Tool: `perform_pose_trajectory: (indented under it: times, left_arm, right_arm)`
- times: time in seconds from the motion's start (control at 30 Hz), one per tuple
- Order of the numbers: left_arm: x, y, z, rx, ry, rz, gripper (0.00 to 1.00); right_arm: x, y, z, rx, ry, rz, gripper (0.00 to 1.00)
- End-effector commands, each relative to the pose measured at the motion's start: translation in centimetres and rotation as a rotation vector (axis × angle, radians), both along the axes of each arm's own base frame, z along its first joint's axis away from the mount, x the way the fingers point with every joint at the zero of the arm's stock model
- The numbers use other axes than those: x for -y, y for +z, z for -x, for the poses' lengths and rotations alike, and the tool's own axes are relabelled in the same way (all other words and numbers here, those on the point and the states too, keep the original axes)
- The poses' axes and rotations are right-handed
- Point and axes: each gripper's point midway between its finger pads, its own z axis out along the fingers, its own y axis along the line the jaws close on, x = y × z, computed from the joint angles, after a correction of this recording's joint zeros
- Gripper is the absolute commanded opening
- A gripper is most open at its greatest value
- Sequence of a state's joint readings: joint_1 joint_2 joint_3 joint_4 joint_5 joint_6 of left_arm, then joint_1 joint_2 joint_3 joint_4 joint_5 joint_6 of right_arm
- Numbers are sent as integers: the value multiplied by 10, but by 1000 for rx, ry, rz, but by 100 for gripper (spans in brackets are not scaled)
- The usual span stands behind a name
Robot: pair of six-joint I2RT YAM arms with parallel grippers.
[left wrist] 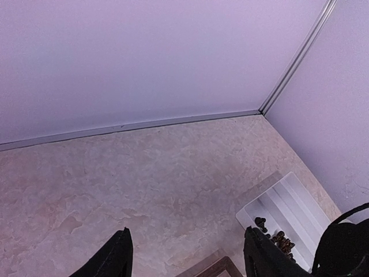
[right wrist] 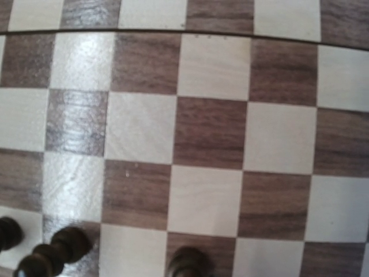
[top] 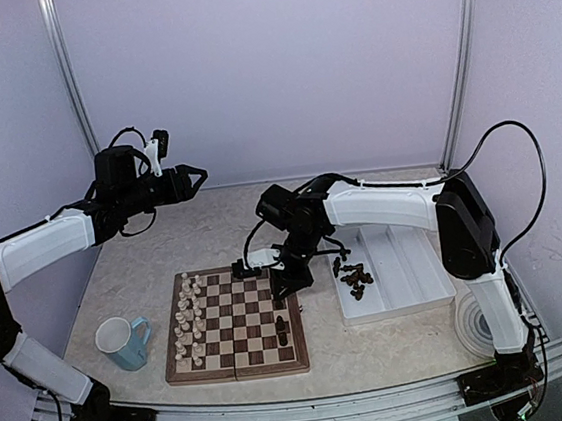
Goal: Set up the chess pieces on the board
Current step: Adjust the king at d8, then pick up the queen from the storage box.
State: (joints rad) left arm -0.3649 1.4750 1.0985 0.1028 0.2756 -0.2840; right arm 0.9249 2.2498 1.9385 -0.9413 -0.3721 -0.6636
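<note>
**A:** Where are the small dark brown carved chess pieces [top: 354,277]?

**B:** Most lie heaped in the white ridged plastic tray [top: 407,263], just right of the square wooden chessboard [top: 234,321]. A few stand on the board near its right edge. The cream-white chess pieces [top: 187,321] line its left side.

**A:** And the grippers?

**B:** The left gripper [top: 197,177] hangs high over the beige table [top: 165,253] at the far left, jaws wide apart, holding nothing. The right gripper [top: 285,290] sits low over the board's right side, near the standing dark pieces. Whether its jaws are parted or closed cannot be told.
</note>
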Motion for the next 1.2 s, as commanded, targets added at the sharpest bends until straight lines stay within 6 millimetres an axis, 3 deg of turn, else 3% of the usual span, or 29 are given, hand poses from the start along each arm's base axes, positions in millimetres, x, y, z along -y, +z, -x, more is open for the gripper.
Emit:
perform_pose_trajectory:
  times: [0.0,0.13,0.3,0.43,0.57,0.73,0.9,1.03,1.17]
  left_arm:
    - [-2,5,0,11,-3,4,66]
    - [-2,7,0,15,-3,3,66]
    - [-2,4,-1,17,-7,-12,66]
    - [-3,1,-3,28,-8,-46,66]
    - [-5,-3,-7,35,1,-82,66]
    - [4,0,-7,40,-3,-116,66]
    - [41,1,5,53,-76,-208,66]
    - [82,-11,20,31,-169,-240,65]
    - [118,-20,33,12,-239,-233,65]
  right_arm:
    - [-1,10,4,22,3,-3,21]
    - [-1,18,1,42,-5,-12,30]
    - [-5,55,-7,104,-17,-66,39]
    - [0,78,3,99,33,-105,42]
    - [19,88,-2,98,19,-113,43]
    - [70,88,-43,124,-119,-128,42]
    - [131,71,-77,127,-303,-140,38]
    - [171,39,-86,109,-408,-92,34]
    - [191,5,-82,84,-457,-19,31]
